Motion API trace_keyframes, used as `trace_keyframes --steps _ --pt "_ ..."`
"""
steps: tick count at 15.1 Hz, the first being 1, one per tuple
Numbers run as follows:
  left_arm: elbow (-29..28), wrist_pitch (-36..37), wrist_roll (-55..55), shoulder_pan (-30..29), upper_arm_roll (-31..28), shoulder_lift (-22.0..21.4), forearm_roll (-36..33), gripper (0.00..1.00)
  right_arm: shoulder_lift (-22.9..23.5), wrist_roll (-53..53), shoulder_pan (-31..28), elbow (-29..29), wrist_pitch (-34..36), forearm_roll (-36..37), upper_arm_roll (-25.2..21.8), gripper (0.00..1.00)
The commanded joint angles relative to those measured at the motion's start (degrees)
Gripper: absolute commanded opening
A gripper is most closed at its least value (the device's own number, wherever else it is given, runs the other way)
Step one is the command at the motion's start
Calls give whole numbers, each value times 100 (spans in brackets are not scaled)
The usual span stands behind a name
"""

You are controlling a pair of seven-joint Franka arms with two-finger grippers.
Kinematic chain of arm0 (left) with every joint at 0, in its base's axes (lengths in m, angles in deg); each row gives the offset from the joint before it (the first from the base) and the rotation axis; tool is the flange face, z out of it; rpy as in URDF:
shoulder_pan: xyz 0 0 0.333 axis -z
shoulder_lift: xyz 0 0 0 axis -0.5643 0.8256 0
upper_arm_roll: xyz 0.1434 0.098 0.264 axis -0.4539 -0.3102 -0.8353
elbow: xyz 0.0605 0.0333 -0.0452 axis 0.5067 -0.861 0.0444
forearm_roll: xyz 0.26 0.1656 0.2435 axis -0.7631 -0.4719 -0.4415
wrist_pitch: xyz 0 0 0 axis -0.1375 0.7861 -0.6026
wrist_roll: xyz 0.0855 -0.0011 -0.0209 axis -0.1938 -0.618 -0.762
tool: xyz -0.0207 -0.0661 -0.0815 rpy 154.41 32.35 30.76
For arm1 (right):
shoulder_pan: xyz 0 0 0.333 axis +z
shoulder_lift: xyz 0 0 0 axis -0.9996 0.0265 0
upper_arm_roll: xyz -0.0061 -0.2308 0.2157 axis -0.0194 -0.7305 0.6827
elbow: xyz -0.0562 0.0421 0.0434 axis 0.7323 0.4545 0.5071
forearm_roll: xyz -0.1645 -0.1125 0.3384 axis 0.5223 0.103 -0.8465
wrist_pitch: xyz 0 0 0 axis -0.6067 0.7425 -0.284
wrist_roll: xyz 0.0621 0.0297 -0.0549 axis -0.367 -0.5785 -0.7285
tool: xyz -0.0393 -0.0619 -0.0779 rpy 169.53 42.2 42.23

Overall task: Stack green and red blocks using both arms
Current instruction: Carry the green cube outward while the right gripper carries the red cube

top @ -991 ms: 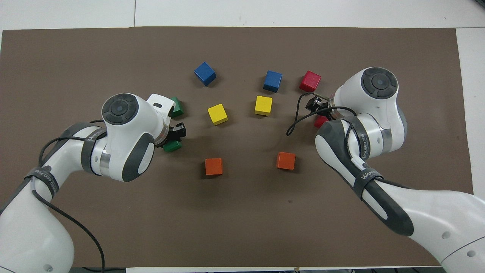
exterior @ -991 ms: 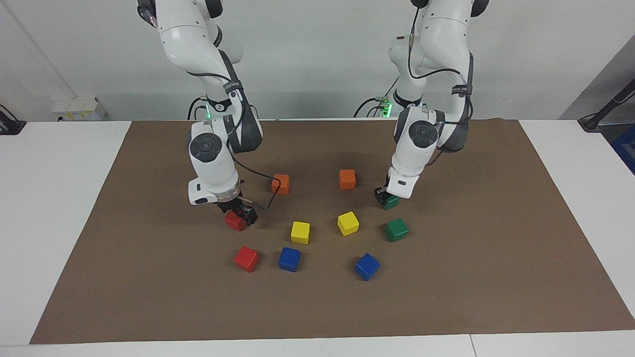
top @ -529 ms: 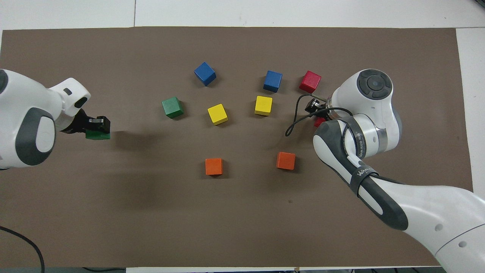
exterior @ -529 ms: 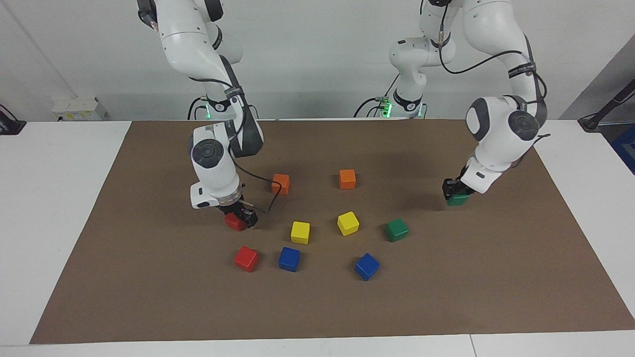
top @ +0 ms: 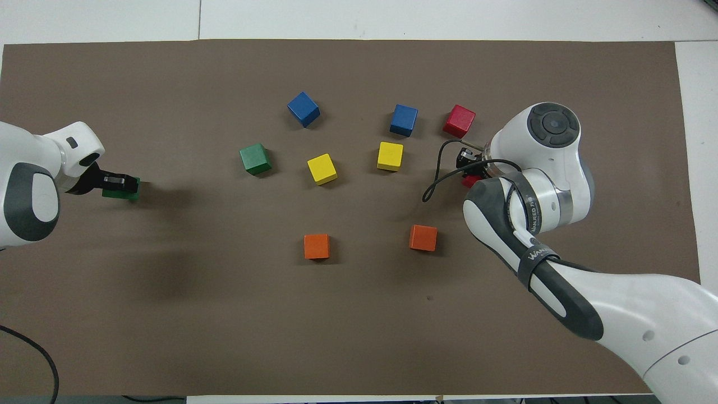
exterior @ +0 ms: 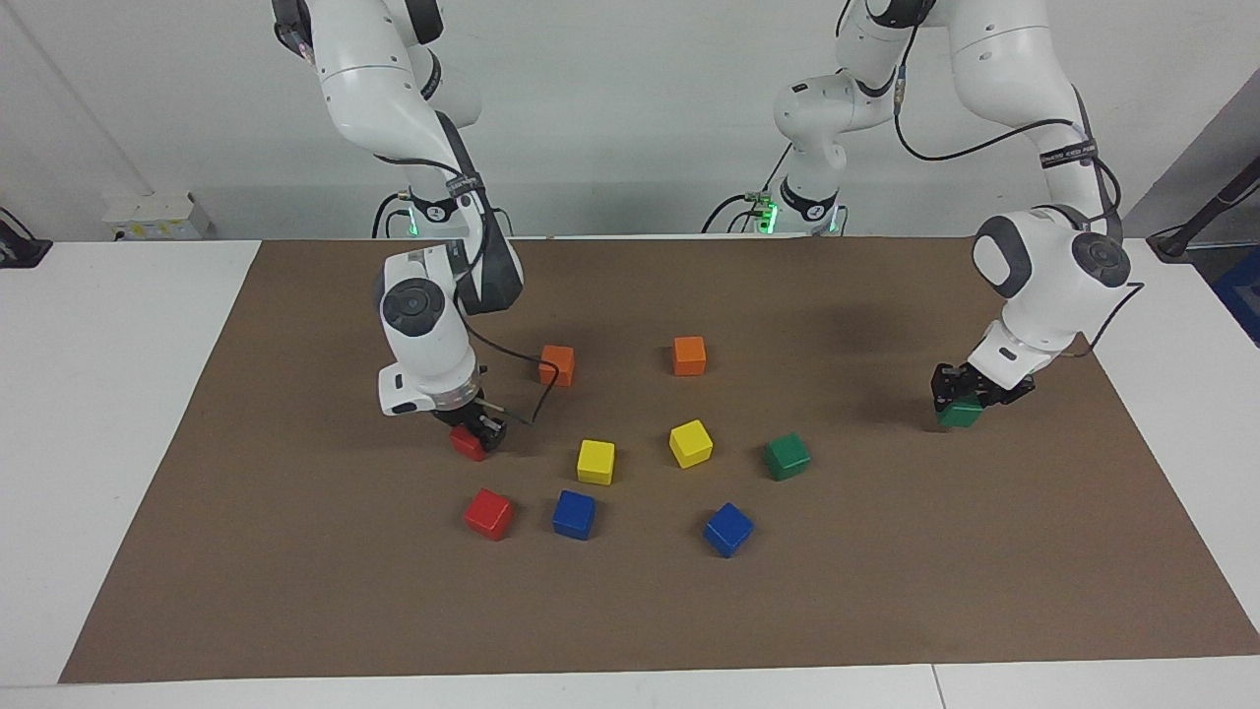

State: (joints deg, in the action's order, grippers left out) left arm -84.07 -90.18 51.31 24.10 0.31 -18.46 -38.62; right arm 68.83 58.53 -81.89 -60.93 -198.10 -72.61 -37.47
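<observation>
Brown mat (exterior: 295, 551) carries 8 loose cubes. Left gripper (exterior: 963, 399) clamps a green cube (exterior: 960, 413) toward the left arm's end from the other green cube (exterior: 787, 456). Right gripper (exterior: 476, 431) grips a red cube (exterior: 467, 443) just nearer the robots than the other red cube (exterior: 489, 514).

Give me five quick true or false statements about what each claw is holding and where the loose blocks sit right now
1. The left claw grips a green block. True.
2. The right claw grips a yellow block. False: it grips a red block.
3. The loose red block rests on a blue block. False: it sits on the brown mat, beside one blue block.
4. Both orange blocks lie nearer the robots than the yellow blocks. True.
5. The loose green block is stacked. False: it sits alone on the mat.
</observation>
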Motion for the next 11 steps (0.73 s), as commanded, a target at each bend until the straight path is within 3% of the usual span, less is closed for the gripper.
trace_keyframes --steps 1,5,6,7,8,11 --pt "-73 -184 -5 -47 50 84 -65 0 27 -307 -79 83 15 83 11 0" --pt "-91 -272 -14 -64 41 93 -65 0 -446 -1781 -605 40 604 92 3 0" --pt "-108 -272 -31 -73 41 93 -65 27 -526 -2151 -815 13 631 92 3 0" --pt "-134 -281 -75 -91 41 93 -65 60 -561 -2538 -1018 4 631 92 11 0" --pt "-187 -316 -197 -82 41 84 -65 100 -597 -2873 -1159 -91 597 92 11 0" --pt "-223 -580 -462 -56 41 93 -65 100 -615 -3568 -1397 -487 -262 92 3 0"
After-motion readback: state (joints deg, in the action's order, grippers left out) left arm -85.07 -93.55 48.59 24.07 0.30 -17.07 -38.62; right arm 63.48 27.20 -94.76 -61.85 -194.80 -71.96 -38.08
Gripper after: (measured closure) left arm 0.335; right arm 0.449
